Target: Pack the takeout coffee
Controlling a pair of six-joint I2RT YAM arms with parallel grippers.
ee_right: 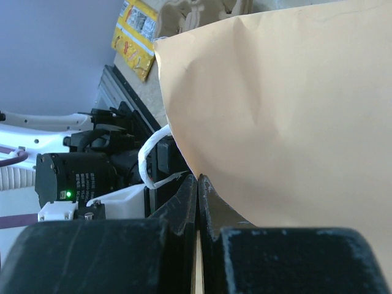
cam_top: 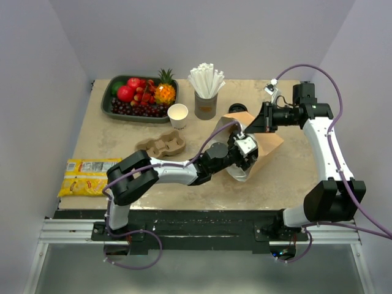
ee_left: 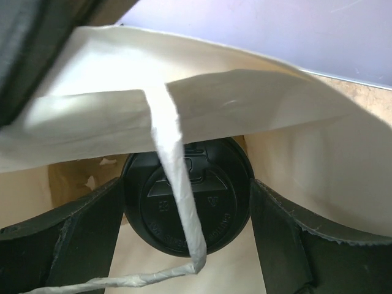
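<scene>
Holding the takeout coffee (ee_left: 220, 199) by its black lid, the left gripper (ee_left: 187, 190) has one finger pressed on each side. The cup is just inside the mouth of the paper bag (cam_top: 269, 144). The bag lies on its side, right of the middle of the table.

The right gripper (ee_right: 198, 184) has its fingers squeezed together on the bag's far edge. I think it lifts that edge so the mouth stays wide and the cup can slide in.

A white handle (ee_left: 177, 184) hangs across the lid and covers part of it. The cup's white body is hidden behind the lid. From above, the cup cannot be seen at all. A small dark thing (cam_top: 236, 109) on the far side of the bag is too hidden to name.
</scene>
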